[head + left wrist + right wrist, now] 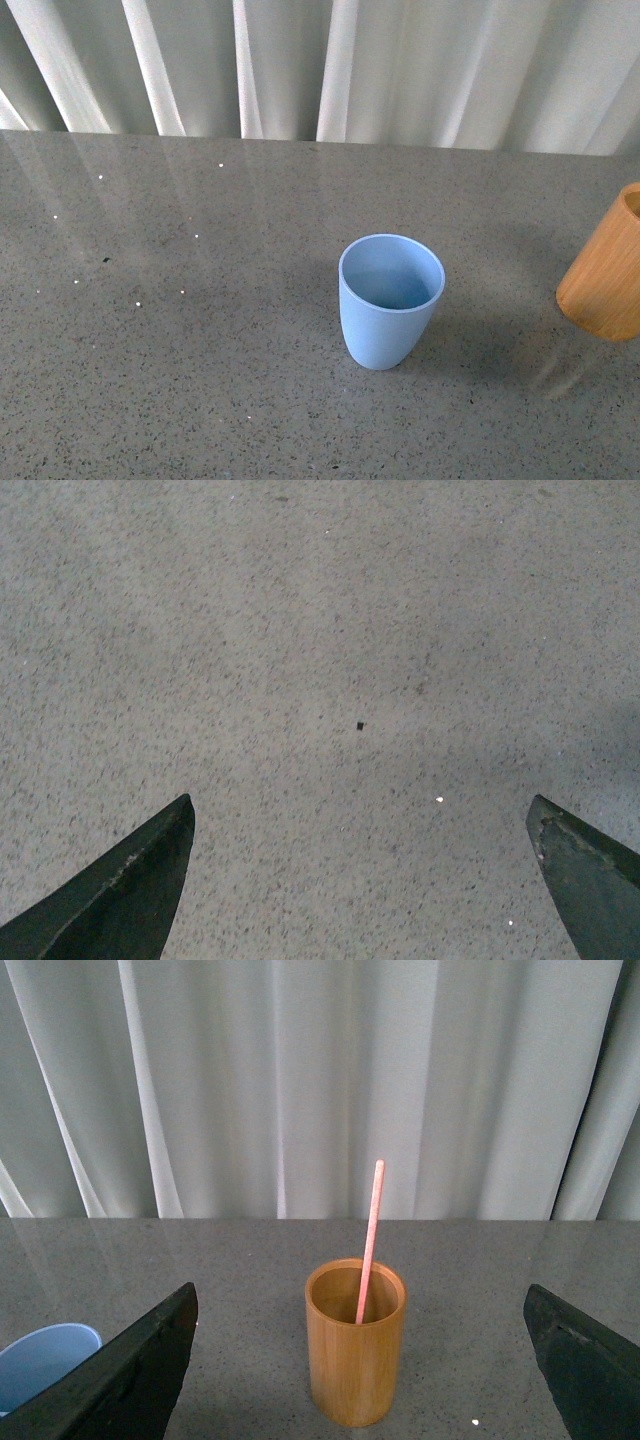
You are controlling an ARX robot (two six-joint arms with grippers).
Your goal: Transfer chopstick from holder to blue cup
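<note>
Two big things first: the white curtain at the back and the grey speckled worktop that carries everything.

Next down, the holder stands upright on the worktop straight ahead of the right end effector, framed between its two dark fingers. Those are spread wide with nothing in them. My guess is it's lined up like that to go in for the stick head-on.

The blue cup sits off to that end effector's side, toward the left arm and well apart from the holder. It's upright and empty, mouth open for the drop.

Smallest bit is the chopstick. It's in the holder, leaning on the rim, with its upper part poking well above it, so there's plenty of bare stick to pinch.

The left end effector is spread open too and holding nothing. It points down at bare worktop, which looks like it's parked out of the way.

So the transfer hasn't started. The right arm looks like the one for the job, since it's the one facing the holder.
</note>
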